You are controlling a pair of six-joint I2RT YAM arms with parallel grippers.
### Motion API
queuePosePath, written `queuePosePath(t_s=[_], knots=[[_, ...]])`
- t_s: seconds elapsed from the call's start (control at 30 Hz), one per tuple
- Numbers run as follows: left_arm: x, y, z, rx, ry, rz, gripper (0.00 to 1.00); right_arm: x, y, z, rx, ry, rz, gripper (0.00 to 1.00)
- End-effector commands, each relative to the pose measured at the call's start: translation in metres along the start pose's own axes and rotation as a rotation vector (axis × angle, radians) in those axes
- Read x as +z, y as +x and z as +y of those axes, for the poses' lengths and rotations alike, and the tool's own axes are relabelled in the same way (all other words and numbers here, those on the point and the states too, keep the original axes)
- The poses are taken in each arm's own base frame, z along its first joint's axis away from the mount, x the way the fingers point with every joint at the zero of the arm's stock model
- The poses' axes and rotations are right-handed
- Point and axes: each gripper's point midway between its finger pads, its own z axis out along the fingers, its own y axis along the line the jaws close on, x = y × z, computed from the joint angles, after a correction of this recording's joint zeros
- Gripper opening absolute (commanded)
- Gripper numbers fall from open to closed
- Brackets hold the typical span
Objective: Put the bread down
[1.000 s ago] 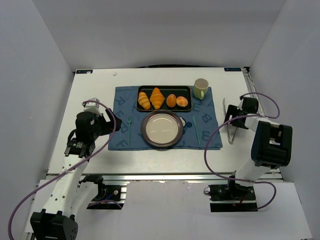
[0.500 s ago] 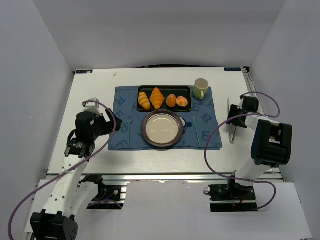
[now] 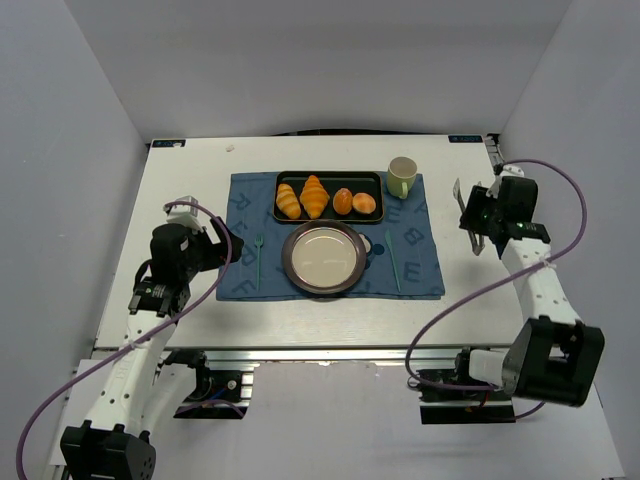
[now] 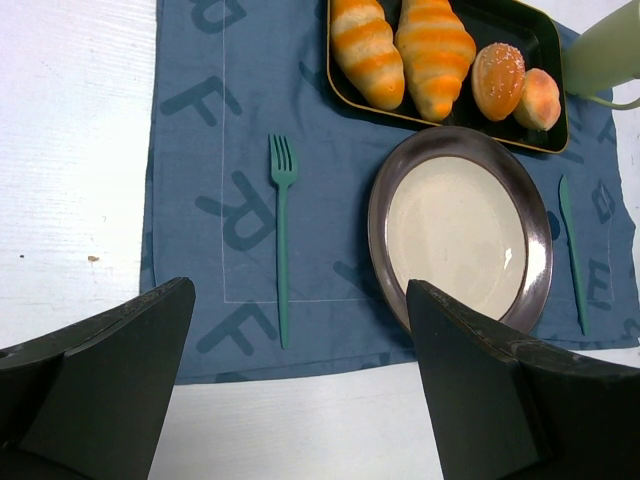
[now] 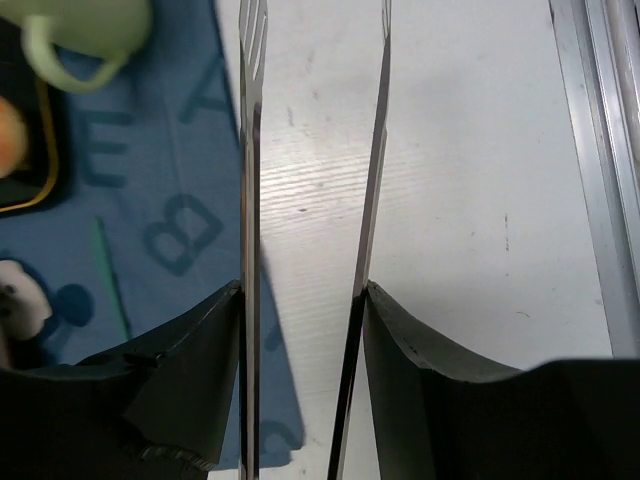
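Two long rolls: the left roll (image 3: 288, 200) and the right roll (image 3: 315, 196) lie side by side in the black tray (image 3: 330, 177). This is far to the left of the right gripper (image 3: 480, 215).
Long way: each roll runs from the near side to the far side, pointing away from the arms. The right roll has its thin tip at the far end.
Round buns: the darker bun (image 3: 343, 201) and the paler bun (image 3: 364, 203) sit in the same tray, closer to the right gripper. They have no long way.
Plate (image 3: 290, 255): it has no bread on it. It sits left of the right gripper and a bit nearer the arms.
Right gripper: its fingers squeeze the metal tongs (image 5: 249, 180) from outside, and the two tong arms stand apart. It hangs over bare table (image 3: 470, 290), just off the blue mat (image 3: 250, 190).
Left gripper (image 4: 298, 300): spread wide and holding nothing. The fork (image 4: 281, 240) lies under it, and the bread is ahead and to its right.
Risk, cup: the green cup (image 3: 402, 176) stands between the tongs and the tray, so a low sweep left may knock it.
Risk, grip: a hard squeeze may squash a roll, and a soft one may drop it short of the plate.
Risk, tongs: I cannot tell how tightly they are held, so they may twist.
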Motion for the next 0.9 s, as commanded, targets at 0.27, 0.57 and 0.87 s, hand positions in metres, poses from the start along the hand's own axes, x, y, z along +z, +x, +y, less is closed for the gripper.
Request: queuePosePath(t_s=[0.27,0.57,0.87], knots=[[-0.002,-0.005,-0.004,0.002,0.018,-0.026,0.98,-0.068,-0.011,0.114,-0.104,-0.331,-0.013,0.60],[-0.004,-0.006,-0.005,0.000,0.019,-0.033,0.98,-0.060,-0.001,0.200,-0.159,-0.504,0.036,0.59],[-0.003,-0.006,-0.003,-0.001,0.014,-0.033,0.98,-0.048,0.001,0.262,-0.257,-0.559,0.066,0.59]])
